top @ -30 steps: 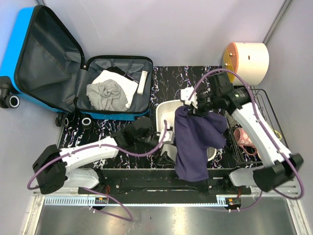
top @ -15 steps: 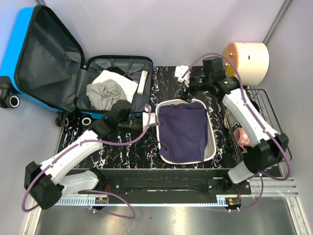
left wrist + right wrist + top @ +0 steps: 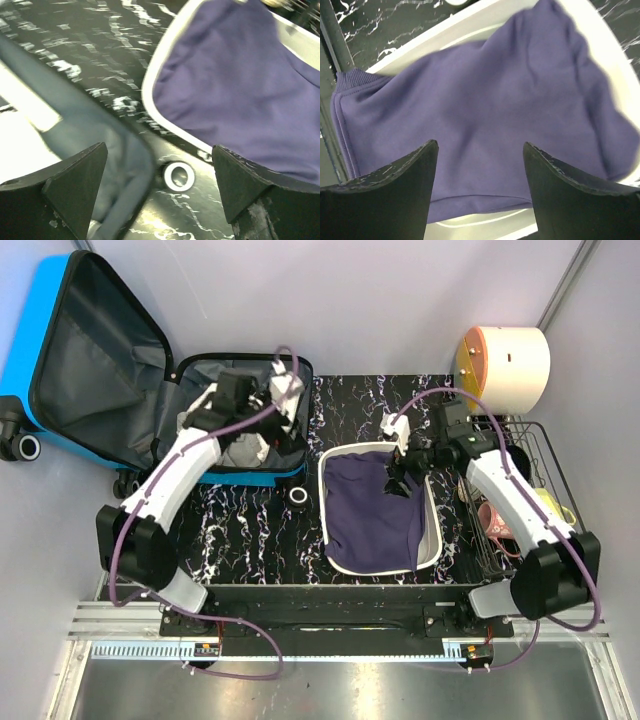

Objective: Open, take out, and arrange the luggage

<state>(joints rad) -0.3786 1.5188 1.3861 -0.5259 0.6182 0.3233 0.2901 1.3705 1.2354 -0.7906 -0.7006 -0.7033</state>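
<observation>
From above, the left arm point(image 3: 190, 460) covers most of the clothes point(image 3: 245, 450) in the luggage point(image 3: 100, 350), whose blue shell runs off the left edge, the right arm point(image 3: 510, 490) hides part of the wire rack point(image 3: 545, 425), and a luggage wheel shows clearly in the left wrist view.

**Table surface, contents as seen**

We note a black tabletop point(image 3: 250, 530) with white marbling. Directly on it:
- the luggage point(image 3: 100, 360), open, at the far-left corner, with one of its black-and-white wheels towards the basin
- a white basin point(image 3: 432, 532) at centre-right, just beside the suitcase's right end
- a wire rack point(image 3: 545, 455) along the right edge

We cannot tell whether the cream cylinder point(image 3: 510, 360) at far right rests on the table.
</observation>
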